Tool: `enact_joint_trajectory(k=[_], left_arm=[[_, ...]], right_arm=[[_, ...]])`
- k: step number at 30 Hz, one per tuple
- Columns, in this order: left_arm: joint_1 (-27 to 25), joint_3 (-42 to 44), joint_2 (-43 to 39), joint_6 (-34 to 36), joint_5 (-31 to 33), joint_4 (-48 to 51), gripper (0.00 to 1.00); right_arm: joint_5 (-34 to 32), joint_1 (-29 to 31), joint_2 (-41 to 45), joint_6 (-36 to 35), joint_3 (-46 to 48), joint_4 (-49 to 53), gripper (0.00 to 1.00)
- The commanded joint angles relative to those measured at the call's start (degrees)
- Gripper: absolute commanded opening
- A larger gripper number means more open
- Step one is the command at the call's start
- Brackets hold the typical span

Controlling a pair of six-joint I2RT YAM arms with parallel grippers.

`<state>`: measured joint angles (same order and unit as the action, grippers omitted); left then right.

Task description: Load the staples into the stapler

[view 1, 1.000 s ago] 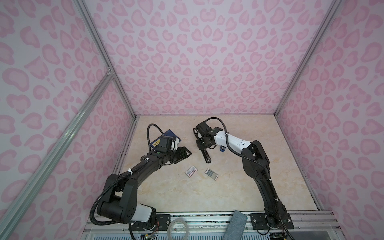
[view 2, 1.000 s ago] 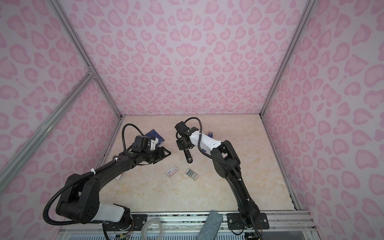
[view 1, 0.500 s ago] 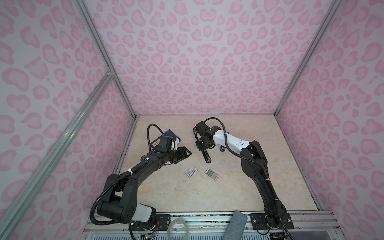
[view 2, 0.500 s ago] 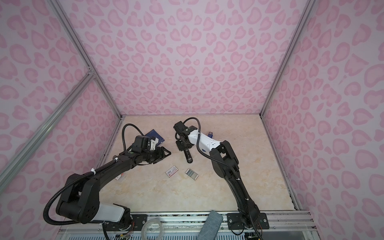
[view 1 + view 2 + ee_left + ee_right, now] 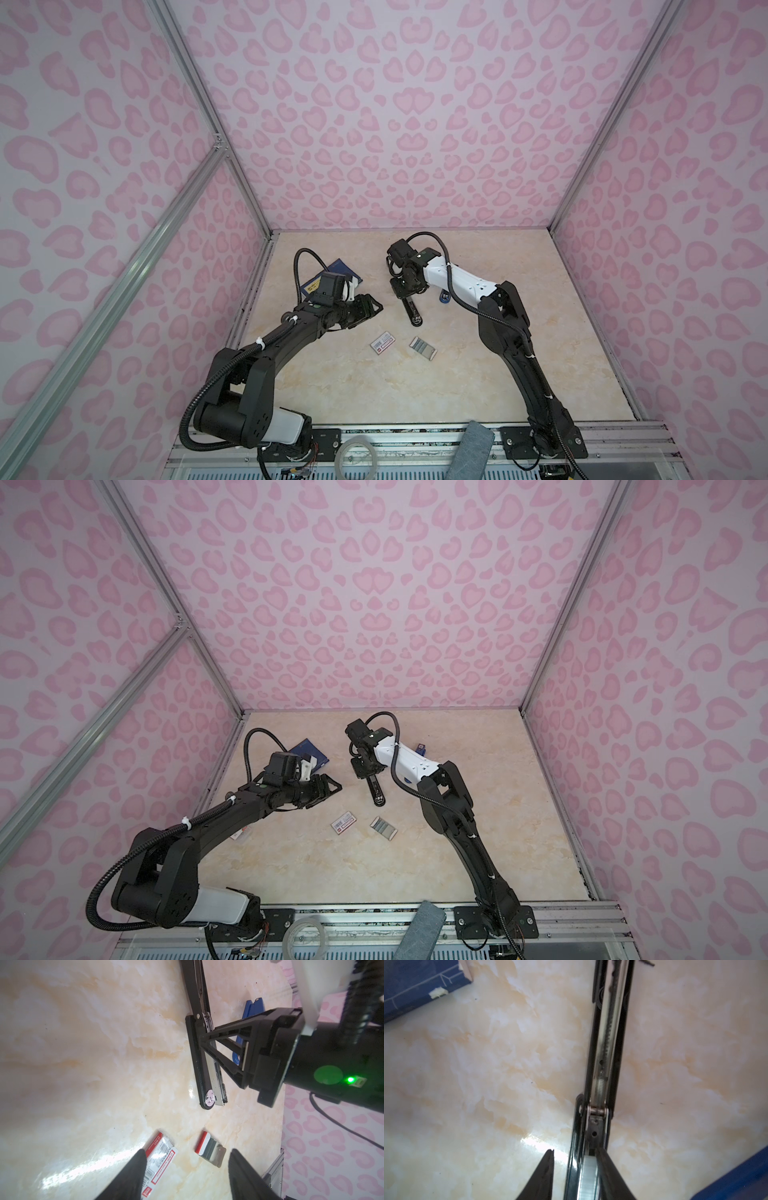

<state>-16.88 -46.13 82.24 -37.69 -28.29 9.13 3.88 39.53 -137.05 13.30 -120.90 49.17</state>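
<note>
Shifted the right hand [image 5: 405, 293] only slightly over the tabletop [image 5: 478, 374] since a second earlier. Hovered the left hand [image 5: 374, 306] nearby, spread wide, grasping nothing. Straddled the opened stapler [image 5: 410, 316] near its hinge with the right hand, unclenched: one finger [image 5: 604, 1167] against the metal rail, its mate clear. Found the white red-labelled box [image 5: 382, 341] flat past the stapler's near tip, and the staples [image 5: 423, 347] just beside it, ahead of the left hand's spread fingers, touching neither hand.

The small white box [image 5: 161, 1157] carries a red band, a barcode and lines of print. The blue booklet [image 5: 345, 271] has a yellow label. None of it is legible.
</note>
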Motion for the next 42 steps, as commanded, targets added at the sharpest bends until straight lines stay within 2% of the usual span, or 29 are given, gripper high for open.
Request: enact_joint_trajectory(k=[1, 10, 28, 42], left_arm=[[0.1, 0.3, -0.7, 0.1, -0.2, -1.3, 0.66], [0.0, 0.5, -0.8, 0.3, -0.1, -1.2, 0.66], [0.1, -0.5, 0.2, 0.2, -0.6, -1.5, 0.65], [0.1, -1.6, 0.9, 0.0, -1.3, -1.5, 0.65]], right_arm=[[-0.3, -0.1, -1.8, 0.1, -0.9, 1.5, 0.38], [0.3, 0.0, -2.7, 0.6, -0.8, 1.7, 0.37], [1.0, 1.1, 9.6, 2.6, 18.1, -6.8, 0.36], [1.1, 1.9, 14.9, 3.7, 26.7, -9.2, 0.32]])
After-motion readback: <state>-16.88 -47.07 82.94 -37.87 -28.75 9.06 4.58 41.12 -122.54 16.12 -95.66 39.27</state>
